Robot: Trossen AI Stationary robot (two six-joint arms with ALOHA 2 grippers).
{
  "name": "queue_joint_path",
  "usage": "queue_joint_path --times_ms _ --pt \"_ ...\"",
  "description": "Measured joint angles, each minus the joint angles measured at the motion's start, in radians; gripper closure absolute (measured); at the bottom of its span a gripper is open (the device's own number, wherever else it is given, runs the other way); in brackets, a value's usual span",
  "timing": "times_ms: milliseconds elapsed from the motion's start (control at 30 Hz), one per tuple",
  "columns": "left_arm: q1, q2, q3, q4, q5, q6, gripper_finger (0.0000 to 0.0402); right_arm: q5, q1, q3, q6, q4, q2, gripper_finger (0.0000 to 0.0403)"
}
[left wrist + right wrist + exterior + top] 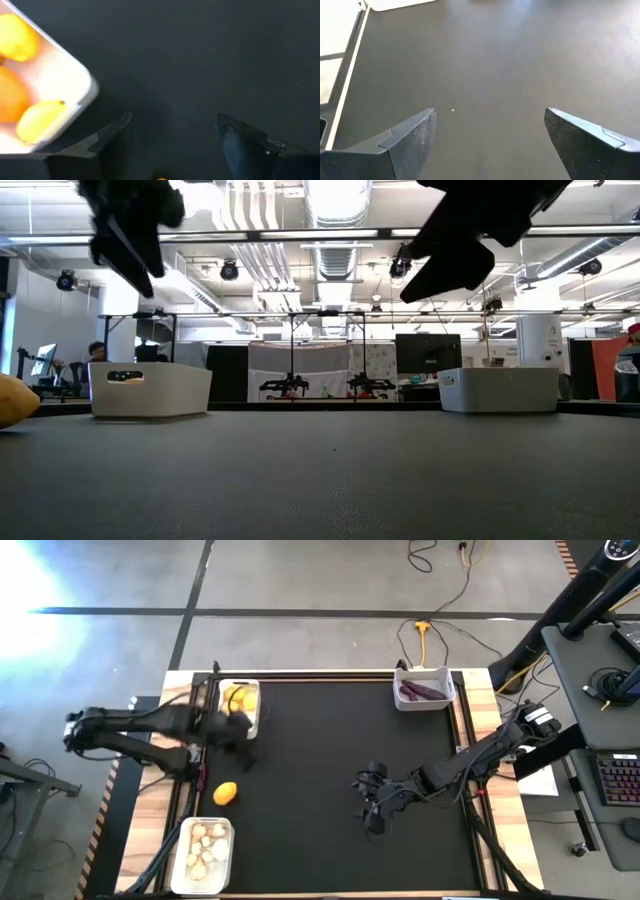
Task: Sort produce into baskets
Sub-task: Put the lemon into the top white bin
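A yellow-orange lemon (226,793) lies alone on the black mat near the left edge; it also shows at the left in the low view (15,400). The far-left bin (241,705) holds several lemons (20,75). The far-right bin (425,691) holds dark purple pieces (422,692). The near-left bin (204,855) holds whitish lumpy pieces (207,845). My left gripper (240,745) is open and empty above the mat, just near of the lemon bin. My right gripper (372,805) is open and empty over the middle of the mat.
The black mat (330,770) has free room across its middle and near side. Wooden table rims (180,790) run along both sides. Cables and a desk with equipment stand beyond the table's far and right sides.
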Motion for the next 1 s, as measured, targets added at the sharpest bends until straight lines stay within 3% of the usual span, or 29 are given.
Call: queue_joint_path --times_ms 167,333,667,1000 --pt "-0.291 -0.022 0.0 -0.006 -0.177 -0.172 0.0146 -0.001 0.001 0.029 0.0 0.003 0.0 0.0039" --pt "-0.455 -0.003 -0.001 -0.013 -0.311 -0.291 0.0146 -0.001 0.001 0.051 0.0 0.004 0.0 0.0039" --pt "-0.621 0.085 -0.001 -0.012 -0.351 -0.422 0.0146 -0.001 0.001 0.101 0.0 0.003 0.0 0.0039" --pt "-0.636 0.144 -0.001 -0.01 -0.38 -0.481 0.0146 -0.001 0.001 0.147 0.001 0.002 0.0 0.0039"
